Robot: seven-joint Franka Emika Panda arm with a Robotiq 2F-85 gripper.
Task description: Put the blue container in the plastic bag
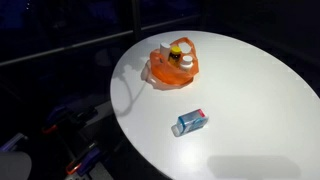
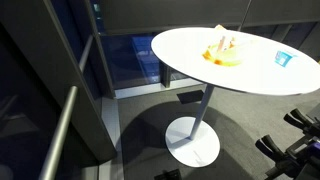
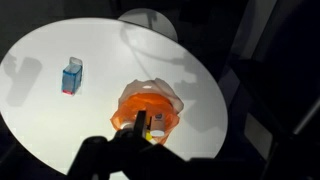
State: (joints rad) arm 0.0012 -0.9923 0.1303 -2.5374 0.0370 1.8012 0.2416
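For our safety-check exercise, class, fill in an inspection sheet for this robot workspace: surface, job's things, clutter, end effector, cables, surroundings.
Surface: round white table on a white pedestal base.
Job's things: blue container lies on the table, apart from the orange plastic bag, not yet in it.
Clutter: small bottles stand inside the bag.
End effector: the end effector is a dark shape above the bag in the wrist view; it is open.
Cables: nothing seen.
Surroundings: dim room with a dark floor; dark shapes near the pedestal are too unclear to name.
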